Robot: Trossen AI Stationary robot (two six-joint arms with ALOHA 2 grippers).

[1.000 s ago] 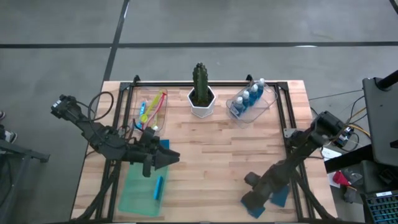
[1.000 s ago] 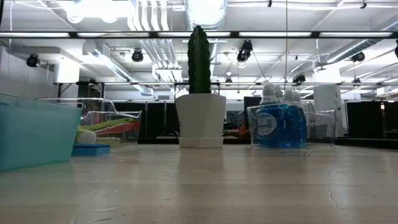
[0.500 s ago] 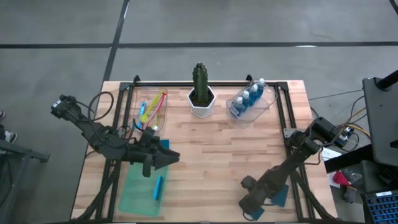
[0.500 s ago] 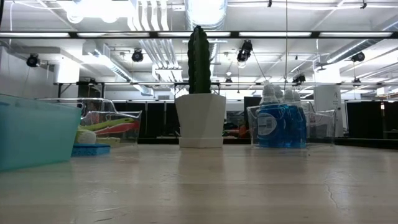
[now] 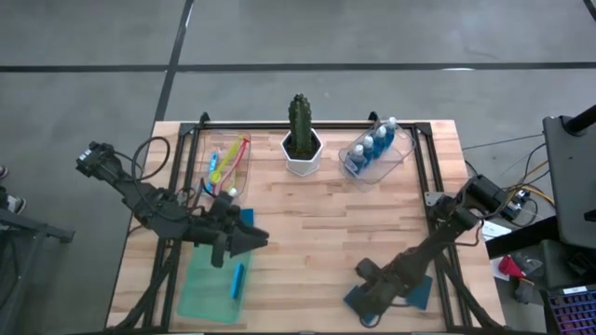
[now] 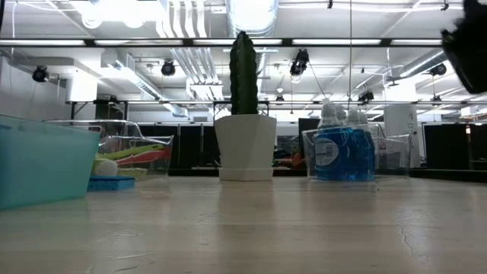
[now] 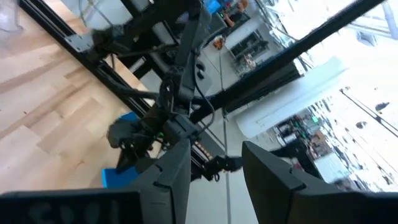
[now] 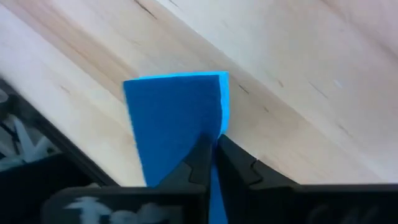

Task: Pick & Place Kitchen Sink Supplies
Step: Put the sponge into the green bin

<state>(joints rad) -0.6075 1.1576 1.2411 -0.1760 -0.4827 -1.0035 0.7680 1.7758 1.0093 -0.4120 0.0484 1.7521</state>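
Tabletop (image 8: 298, 74) under right gripper (image 8: 211, 149)-pinched sponge (image 8: 174, 118), wrist-view only

Industrial lab: exposed ceiling ducts (image 6: 251, 15), wooden worktable (image 5: 326, 233), concrete floor (image 5: 372, 37).

1. Cactus (image 5: 300, 135) stands mid-table at the far edge.
2. Bin of bottles (image 5: 374, 146) sits just right of it, bin of brushes (image 5: 226, 163) to its left.
3. Tray (image 5: 210, 283) lies near-left, one sponge (image 5: 237, 280) inside.
4. Right gripper (image 5: 371, 300) sits near-right, pinching a sponge (image 8: 177, 127).
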